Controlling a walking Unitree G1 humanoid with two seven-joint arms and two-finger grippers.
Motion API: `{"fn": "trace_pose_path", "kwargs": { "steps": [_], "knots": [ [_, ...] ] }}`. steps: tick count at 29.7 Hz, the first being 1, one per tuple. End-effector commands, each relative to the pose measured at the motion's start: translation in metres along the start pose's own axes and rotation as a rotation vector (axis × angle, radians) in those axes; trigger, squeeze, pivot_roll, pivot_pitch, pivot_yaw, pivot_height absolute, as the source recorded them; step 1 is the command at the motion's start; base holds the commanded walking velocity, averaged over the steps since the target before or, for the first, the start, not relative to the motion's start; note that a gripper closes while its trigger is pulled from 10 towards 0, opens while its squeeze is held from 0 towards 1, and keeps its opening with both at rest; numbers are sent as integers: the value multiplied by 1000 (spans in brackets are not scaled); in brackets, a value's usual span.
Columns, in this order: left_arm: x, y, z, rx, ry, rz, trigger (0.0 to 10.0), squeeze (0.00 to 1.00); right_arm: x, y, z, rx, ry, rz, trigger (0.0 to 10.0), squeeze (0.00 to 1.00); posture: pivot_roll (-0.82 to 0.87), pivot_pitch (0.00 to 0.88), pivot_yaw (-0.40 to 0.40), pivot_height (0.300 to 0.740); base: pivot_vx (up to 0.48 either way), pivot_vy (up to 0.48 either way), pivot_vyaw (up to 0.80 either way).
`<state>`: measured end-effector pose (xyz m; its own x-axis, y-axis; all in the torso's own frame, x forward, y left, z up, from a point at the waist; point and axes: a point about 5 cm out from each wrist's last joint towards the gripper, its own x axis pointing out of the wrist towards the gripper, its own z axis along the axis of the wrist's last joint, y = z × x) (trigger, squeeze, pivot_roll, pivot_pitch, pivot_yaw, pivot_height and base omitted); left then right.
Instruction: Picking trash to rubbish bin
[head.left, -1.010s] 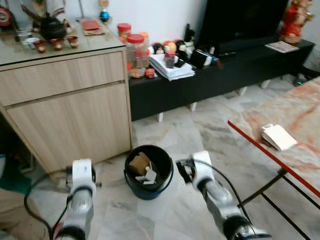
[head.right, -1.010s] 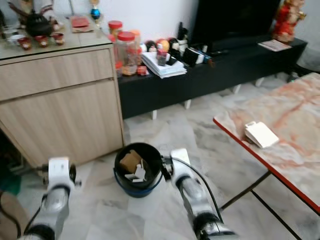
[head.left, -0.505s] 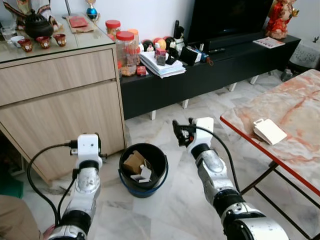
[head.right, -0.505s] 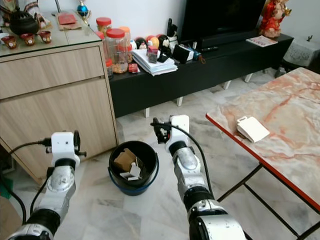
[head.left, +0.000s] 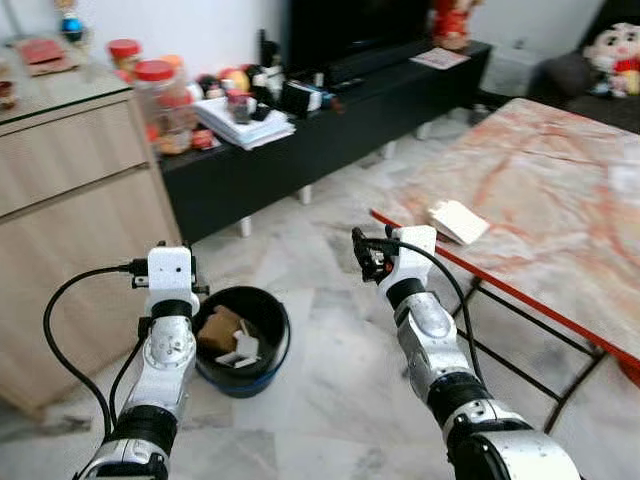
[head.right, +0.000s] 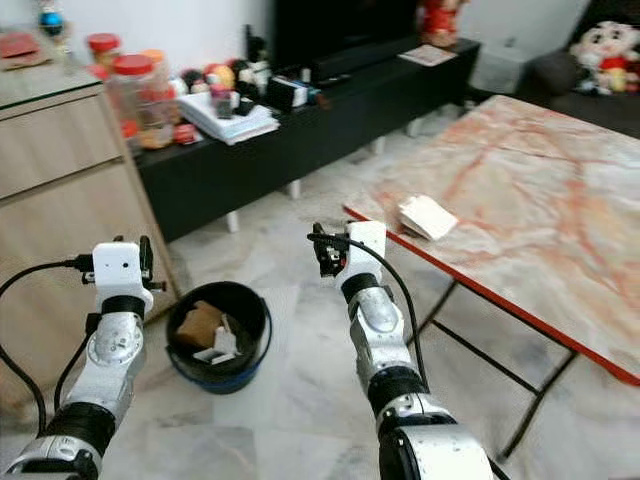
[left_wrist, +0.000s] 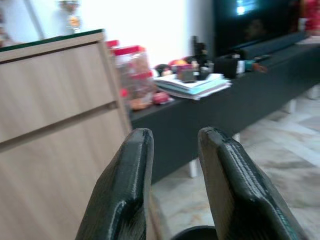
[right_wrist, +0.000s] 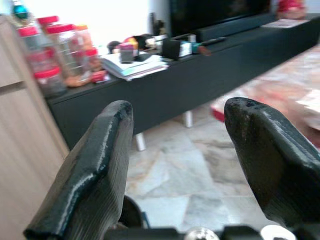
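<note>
Marble floor holds the black round bin (head.left: 240, 335); I read the left end effector (left_wrist: 172, 150) narrow, the right end effector (right_wrist: 175, 145) wide, both empty.

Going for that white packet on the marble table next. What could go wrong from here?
The white packet lies flat near the red table edge; the open right gripper may nudge it deeper onto the marble rather than grasp it. The bin stands far below the left gripper, so turning back should not knock it.
</note>
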<state>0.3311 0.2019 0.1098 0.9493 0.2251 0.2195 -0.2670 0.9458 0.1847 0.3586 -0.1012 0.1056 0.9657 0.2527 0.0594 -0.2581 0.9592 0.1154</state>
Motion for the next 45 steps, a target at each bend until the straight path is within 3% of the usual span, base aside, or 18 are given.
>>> {"fn": "trace_pose_path", "kwargs": {
  "steps": [1, 10, 15, 40, 45],
  "knots": [
    [4, -5, 7, 4, -20, -17, 10000, 0, 1, 0, 3, -5, -23, -5, 10000, 0, -13, 0, -51, 740, 0, 0, -769],
    [6, -8, 7, 36, -12, -34, 10000, 0, 2, 1, 5, -13, -29, -16, 10000, 0, -11, 0, -48, 740, 0, -102, -774],
    [6, -8, 6, 0, -4, -24, 10000, 0, 1, 0, 5, -16, -30, -15, 10000, 0, -12, 0, -48, 740, 0, -283, -779],
    [12, -11, 11, 15, -8, -51, 10000, 0, 1, 10, 1, -20, -14, 11, 10000, 0, -6, 0, -59, 740, 0, 0, -776],
    [13, -12, 13, -1, -9, -47, 10000, 0, 1, 15, 1, -21, -17, 31, 10000, 0, -10, 0, -62, 740, 0, -333, -775]
  ]
}}
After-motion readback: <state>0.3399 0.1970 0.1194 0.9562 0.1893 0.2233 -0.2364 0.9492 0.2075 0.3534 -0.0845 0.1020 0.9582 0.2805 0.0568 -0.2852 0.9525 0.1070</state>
